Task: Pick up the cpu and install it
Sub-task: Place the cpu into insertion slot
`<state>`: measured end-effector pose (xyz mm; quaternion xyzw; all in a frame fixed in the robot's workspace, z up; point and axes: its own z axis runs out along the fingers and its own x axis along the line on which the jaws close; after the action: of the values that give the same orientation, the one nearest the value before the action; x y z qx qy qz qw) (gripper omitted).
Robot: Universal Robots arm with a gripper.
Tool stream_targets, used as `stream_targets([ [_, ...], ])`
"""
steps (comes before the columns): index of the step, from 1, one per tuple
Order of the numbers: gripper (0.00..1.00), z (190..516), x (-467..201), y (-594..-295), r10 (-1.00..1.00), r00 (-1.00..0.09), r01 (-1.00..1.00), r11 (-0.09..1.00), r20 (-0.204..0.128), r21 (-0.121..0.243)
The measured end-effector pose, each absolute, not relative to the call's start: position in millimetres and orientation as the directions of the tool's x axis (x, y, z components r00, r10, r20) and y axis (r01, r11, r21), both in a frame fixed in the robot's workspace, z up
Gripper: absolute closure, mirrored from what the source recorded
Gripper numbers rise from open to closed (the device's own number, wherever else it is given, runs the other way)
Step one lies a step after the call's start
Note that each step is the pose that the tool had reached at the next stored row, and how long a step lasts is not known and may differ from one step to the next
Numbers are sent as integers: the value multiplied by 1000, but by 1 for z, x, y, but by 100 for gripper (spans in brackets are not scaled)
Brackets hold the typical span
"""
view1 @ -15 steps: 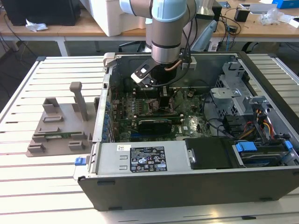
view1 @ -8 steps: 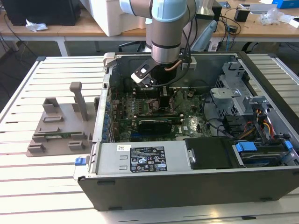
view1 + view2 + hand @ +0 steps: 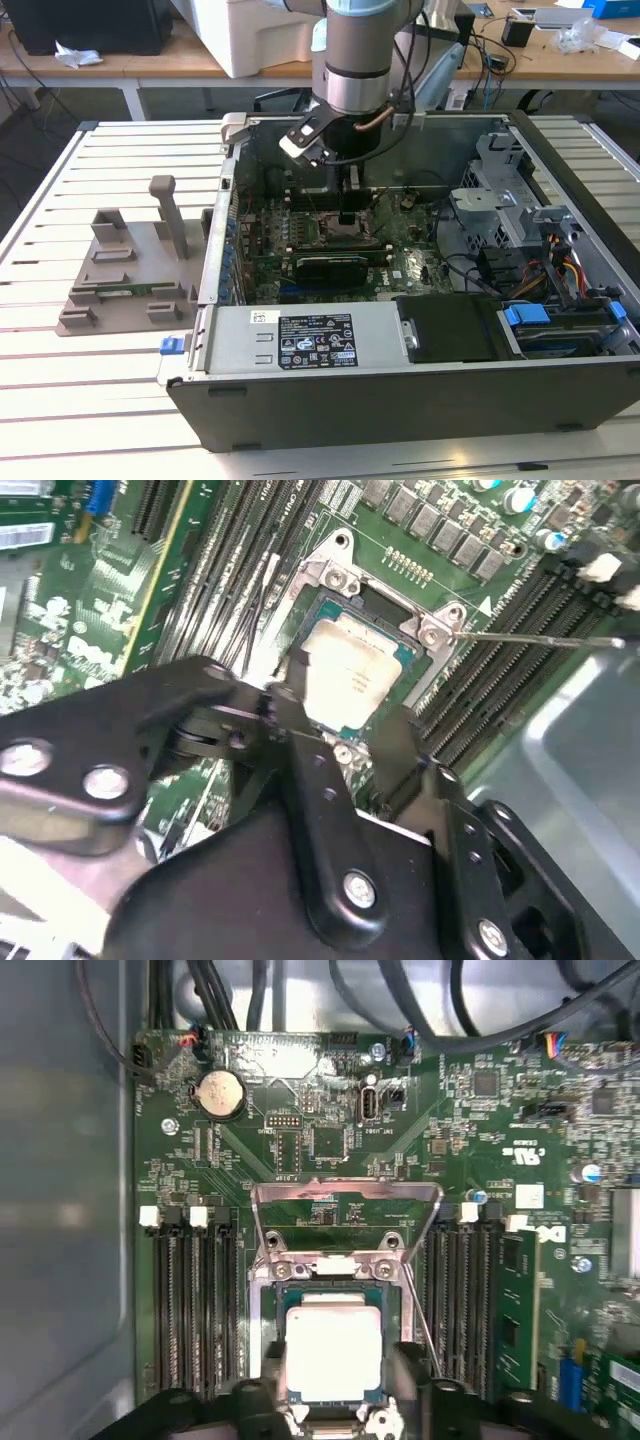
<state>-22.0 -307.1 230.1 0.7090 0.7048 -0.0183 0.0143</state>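
Observation:
The cpu (image 3: 333, 1352), a flat square chip with a silver-grey top, lies level in the open socket (image 3: 268, 1305) on the green motherboard (image 3: 330, 1140). In both wrist views my gripper (image 3: 335, 1385) has one black finger beside each of two opposite edges of the cpu (image 3: 345, 670), not yet shut on it. The socket's metal load plate (image 3: 345, 1198) stands swung open beyond the chip. In the exterior view my gripper (image 3: 347, 205) reaches straight down into the open computer case (image 3: 215, 250), over the middle of the board.
Memory slots (image 3: 190, 1300) flank the socket, with a green memory stick (image 3: 515, 1310) in one. The thin socket lever (image 3: 540, 638) sticks out beside it. A black card (image 3: 330, 265), power supply (image 3: 320, 340) and drive bays (image 3: 560, 320) fill the case. A grey parts holder (image 3: 130, 270) sits on the slatted table.

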Motion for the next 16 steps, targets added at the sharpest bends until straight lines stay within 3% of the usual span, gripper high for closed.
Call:
stream_targets([
  [3, 65, 244, -22, -307, 999, 6, 1000, -6, -45, -5],
  [7, 65, 264, -22, -306, 999, 6, 1000, -6, -45, -5],
  [8, 73, 268, -22, -306, 999, 6, 1000, -6, -45, -5],
  [9, 73, 273, -22, -306, 999, 6, 1000, -6, -45, -6],
  [11, 89, 293, -22, -305, 999, 6, 1000, -6, -45, -6],
  [16, 89, 312, -22, -305, 999, 6, 1000, -6, -43, -5],
])
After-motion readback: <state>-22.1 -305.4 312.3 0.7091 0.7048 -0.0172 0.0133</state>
